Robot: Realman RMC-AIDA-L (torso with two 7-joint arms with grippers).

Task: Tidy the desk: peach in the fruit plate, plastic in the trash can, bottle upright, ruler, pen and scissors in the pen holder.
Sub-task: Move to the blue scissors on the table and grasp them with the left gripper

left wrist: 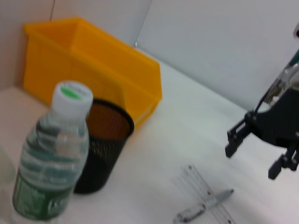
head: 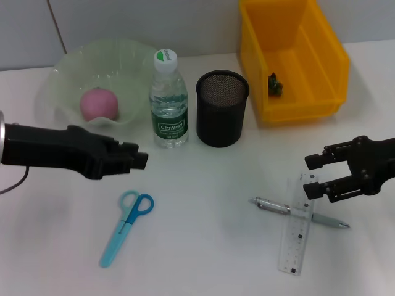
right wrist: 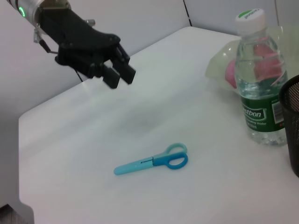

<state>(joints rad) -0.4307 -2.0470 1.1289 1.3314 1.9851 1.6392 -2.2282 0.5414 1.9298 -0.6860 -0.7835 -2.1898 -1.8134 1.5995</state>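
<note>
A pink peach (head: 99, 103) lies in the translucent green fruit plate (head: 65, 74) at the back left. The water bottle (head: 168, 102) stands upright beside the black mesh pen holder (head: 222, 108). A dark scrap of plastic (head: 274, 85) sits inside the yellow trash can (head: 290, 55). Blue scissors (head: 126, 225) lie flat at front left. The silver pen (head: 299, 213) lies across the clear ruler (head: 296, 237) at front right. My left gripper (head: 141, 155) hovers nearly closed above the scissors, just short of the bottle. Just above the ruler's far end, my right gripper (head: 311, 175) is open and empty.
In the left wrist view the bottle (left wrist: 51, 154), pen holder (left wrist: 105, 140) and trash can (left wrist: 93, 65) stand in a row, with the right gripper (left wrist: 252, 158) over the ruler (left wrist: 205, 191). The right wrist view shows the scissors (right wrist: 152, 162) and left gripper (right wrist: 120, 70) near the table's left edge.
</note>
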